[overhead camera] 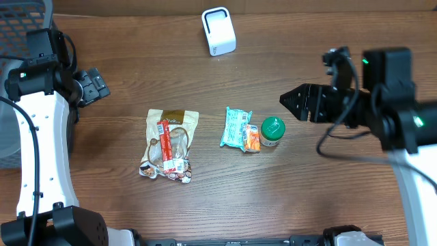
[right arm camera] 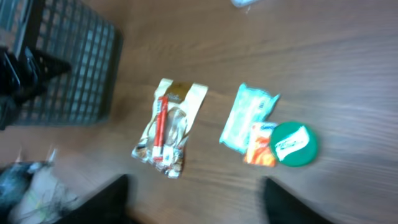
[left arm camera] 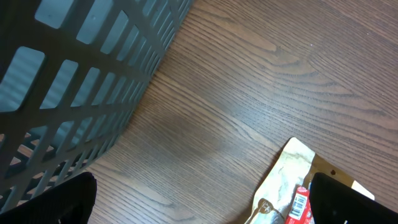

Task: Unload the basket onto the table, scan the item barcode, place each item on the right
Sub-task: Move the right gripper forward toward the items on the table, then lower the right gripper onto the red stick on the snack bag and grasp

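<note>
Nearest the front edge of the wooden table (overhead camera: pixel 328 198), a little left of centre, lies a beige snack pouch (overhead camera: pixel 171 143) with a red stick pack lying lengthwise on it, flat on the wood. Just beyond it and to the right, about mid-table, 3 small items sit in a tight row: a teal wrapper (overhead camera: pixel 235 126), an orange sachet (overhead camera: pixel 252 139) overlapping the wrapper's right edge, and a jar with a green lid (overhead camera: pixel 272 130) seen from above, touching the sachet.

The right gripper (overhead camera: pixel 287 101) hangs over the wood just right of the jar, pointing towards it and holding nothing. In the blurred right wrist view its 2 dark fingers (right arm camera: pixel 106 199) stand apart with only table between them. The left gripper (overhead camera: pixel 95 85) is near the left edge, well apart from the pouch. Its jaws are spread wide and empty, with bare wood and a corner of the pouch between the tips.

In the far left corner stands a black mesh basket (overhead camera: pixel 24 20). At the far edge, near the middle, a white scanner (overhead camera: pixel 218 31) stands upright, well apart from every item.
</note>
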`<act>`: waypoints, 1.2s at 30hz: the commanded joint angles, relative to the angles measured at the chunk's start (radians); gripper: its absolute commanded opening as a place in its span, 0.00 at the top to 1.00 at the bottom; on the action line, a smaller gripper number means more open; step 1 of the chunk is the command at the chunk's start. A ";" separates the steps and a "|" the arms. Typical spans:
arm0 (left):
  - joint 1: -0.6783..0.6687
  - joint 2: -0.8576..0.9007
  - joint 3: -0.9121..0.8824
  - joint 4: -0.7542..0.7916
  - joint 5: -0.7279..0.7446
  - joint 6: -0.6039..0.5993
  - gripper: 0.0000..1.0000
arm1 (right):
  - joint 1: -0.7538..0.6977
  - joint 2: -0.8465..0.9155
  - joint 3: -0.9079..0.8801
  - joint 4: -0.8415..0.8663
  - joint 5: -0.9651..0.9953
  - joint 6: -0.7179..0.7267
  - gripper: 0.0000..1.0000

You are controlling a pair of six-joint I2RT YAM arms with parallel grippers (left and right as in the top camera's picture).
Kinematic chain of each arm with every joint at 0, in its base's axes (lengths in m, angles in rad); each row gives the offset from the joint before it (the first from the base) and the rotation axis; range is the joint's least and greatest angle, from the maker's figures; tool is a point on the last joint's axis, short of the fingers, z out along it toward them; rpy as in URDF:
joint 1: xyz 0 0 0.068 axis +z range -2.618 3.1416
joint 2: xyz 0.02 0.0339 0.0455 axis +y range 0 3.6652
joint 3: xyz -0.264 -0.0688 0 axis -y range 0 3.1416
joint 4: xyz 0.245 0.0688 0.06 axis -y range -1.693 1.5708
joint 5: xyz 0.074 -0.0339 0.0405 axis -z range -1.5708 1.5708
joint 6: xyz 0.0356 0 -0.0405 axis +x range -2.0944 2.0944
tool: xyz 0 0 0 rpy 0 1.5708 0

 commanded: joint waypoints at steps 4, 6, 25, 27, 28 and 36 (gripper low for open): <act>0.005 0.002 0.019 0.000 -0.011 0.012 0.00 | 0.112 0.096 0.020 0.048 -0.089 0.032 0.77; 0.005 0.002 0.019 0.000 -0.011 0.012 0.00 | 0.187 0.130 0.020 0.076 -0.032 0.070 0.79; 0.005 0.002 0.019 0.000 -0.011 0.012 0.00 | 0.722 0.512 0.020 0.364 0.194 0.206 0.78; 0.005 0.002 0.019 0.000 -0.011 0.012 0.00 | 0.759 0.553 0.020 0.417 0.209 0.206 0.75; 0.005 0.002 0.019 0.000 -0.011 0.012 0.00 | 0.773 0.571 0.020 0.437 0.217 0.206 0.75; 0.005 0.002 0.019 0.000 -0.011 0.012 0.00 | 0.828 0.642 0.020 0.512 0.347 0.206 0.73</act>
